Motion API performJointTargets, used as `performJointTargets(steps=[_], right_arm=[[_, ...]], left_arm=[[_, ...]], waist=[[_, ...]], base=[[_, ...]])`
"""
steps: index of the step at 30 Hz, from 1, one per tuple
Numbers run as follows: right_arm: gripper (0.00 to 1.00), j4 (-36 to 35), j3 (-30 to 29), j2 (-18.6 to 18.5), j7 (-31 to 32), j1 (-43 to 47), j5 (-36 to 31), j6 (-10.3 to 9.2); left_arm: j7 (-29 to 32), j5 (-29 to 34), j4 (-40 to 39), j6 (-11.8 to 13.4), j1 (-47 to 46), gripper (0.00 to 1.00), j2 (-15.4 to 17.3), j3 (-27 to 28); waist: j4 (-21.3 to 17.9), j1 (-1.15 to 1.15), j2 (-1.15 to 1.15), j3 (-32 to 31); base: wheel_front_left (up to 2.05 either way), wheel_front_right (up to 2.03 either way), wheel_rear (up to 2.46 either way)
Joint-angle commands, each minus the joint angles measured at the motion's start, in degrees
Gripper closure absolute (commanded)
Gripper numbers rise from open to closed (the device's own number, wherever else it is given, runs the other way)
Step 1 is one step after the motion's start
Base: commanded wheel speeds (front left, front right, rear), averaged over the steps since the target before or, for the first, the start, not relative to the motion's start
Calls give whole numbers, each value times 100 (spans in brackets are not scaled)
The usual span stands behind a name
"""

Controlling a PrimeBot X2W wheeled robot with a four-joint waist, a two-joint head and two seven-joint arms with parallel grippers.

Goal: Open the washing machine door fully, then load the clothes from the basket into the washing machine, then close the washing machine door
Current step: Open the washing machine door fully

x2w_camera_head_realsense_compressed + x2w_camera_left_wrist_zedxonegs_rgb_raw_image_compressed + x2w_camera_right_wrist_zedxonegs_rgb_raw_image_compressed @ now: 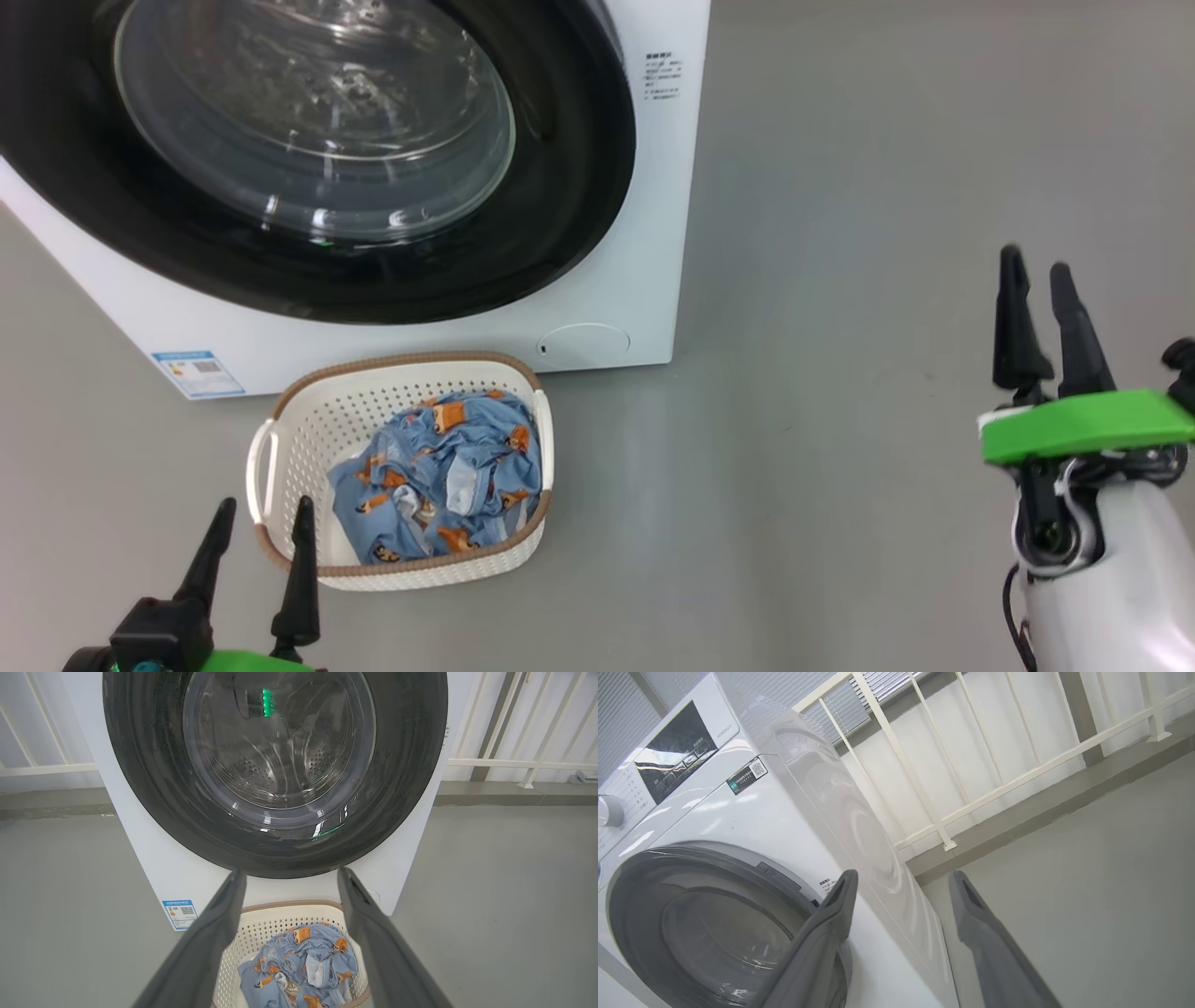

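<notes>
The white washing machine [607, 280] stands ahead with its round black door [560, 215] slightly ajar. Right before it on the floor sits the cream basket [308, 420], holding the light blue clothes [439, 476]. My left gripper [264, 513] hovers open at the basket's near left corner, with nothing between its fingers. In the left wrist view the door [140, 788] and the clothes [299, 966] lie straight ahead of the left gripper [289, 877]. My right gripper [1036, 271] is open and empty over bare floor, well right of the machine [752, 821].
Grey floor [887, 187] stretches to the right of the washing machine. A white railing [1017, 779] runs along the wall behind the machine. A blue energy sticker [198, 371] and a round filter cap [583, 343] mark the machine's lower front.
</notes>
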Motion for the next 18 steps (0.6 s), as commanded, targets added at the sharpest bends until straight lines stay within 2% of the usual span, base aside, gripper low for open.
performJointTargets(steps=[1,8,9,11,12,18], right_arm=[[0,-105,149,-53,83,-277,334,9],[0,105,79,-70,590,-722,1841,9],[4,149,56,-66,683,-788,2033,9],[64,269,-49,-53,886,-928,2449,9],[100,328,-93,-56,979,-998,2603,9],[100,690,-206,-257,1501,-1460,3026,9]], left_arm=[[-70,40,-175,-18,-105,0,67,152],[-70,-2,-193,-18,-190,0,55,50],[-70,-1,-188,-18,-206,0,55,23],[-70,0,-181,-18,-247,0,55,-30],[-70,-3,-179,-18,-265,0,54,-48],[-70,-34,-168,-18,-374,0,49,-149]], waist=[[56,0,0,67],[163,0,0,249],[176,0,0,285],[208,0,0,351],[221,0,0,382],[303,0,0,587]], base=[[0,0,0],[0,0,0],[0,0,0],[0,0,0],[0,0,0],[0,0,0]])
